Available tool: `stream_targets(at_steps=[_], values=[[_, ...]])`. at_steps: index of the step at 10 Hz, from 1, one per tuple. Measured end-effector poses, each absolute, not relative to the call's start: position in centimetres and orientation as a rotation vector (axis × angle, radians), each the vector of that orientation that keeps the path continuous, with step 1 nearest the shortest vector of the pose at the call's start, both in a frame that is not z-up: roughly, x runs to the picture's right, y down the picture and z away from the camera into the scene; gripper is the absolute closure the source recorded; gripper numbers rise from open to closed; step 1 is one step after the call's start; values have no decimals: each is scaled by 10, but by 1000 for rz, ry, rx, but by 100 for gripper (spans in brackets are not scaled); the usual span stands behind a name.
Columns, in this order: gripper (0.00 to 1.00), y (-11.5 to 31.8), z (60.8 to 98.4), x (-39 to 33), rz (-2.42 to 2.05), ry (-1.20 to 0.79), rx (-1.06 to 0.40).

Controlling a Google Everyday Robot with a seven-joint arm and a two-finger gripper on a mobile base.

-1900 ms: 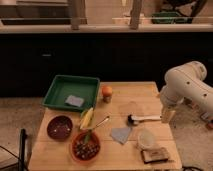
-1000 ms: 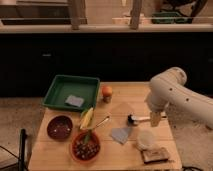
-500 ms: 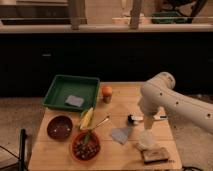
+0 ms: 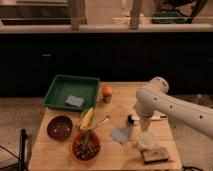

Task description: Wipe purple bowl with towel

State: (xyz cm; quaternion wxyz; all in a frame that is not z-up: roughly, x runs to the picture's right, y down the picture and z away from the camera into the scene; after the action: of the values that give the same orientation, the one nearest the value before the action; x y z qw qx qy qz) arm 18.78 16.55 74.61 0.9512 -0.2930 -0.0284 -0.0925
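While the white arm (image 4: 167, 106) bends down over the right half of the wooden table (image 4: 115, 156), its gripper (image 4: 143, 128) hangs low just right of the towel (image 4: 121, 135) and above a pale round cup (image 4: 146, 140); whether it is open or closed, I cannot tell, and it holds nothing that shows.

Counted, the table carries two bowls, one tray, one towel, one cup and a few odd pieces. One purple bowl (image 4: 60, 127), small, round and shallow with a darker inside, sits near the left edge, well apart from the gripper; one orange bowl (image 4: 86, 146), slightly larger and filled with dark speckled bits, stands just beside it toward the front. One thin utensil (image 4: 102, 121) slants up out of the orange bowl; one yellow ear of corn lies between the two bowls and the tray.

The single towel is a thin, pale grey-blue cloth, limp and creased, lying flat on the wood near the middle. One green tray (image 4: 59, 86), rectangular with raised walls, sits at the back left and holds one flat, darker blue-grey piece (image 4: 74, 101). One small orange thing (image 4: 106, 92) stands just right of the tray; one brown block (image 4: 152, 156) lies at the front right, near the cup; one white-handled brush with a black head lies partly hidden behind the arm.
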Motion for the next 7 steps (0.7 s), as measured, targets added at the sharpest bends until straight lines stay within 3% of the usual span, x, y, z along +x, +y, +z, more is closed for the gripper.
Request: stream_targets(at_steps=[5, 7], values=[[20, 179, 763, 175, -248, -87, -593], [20, 175, 747, 191, -195, -66, -552]])
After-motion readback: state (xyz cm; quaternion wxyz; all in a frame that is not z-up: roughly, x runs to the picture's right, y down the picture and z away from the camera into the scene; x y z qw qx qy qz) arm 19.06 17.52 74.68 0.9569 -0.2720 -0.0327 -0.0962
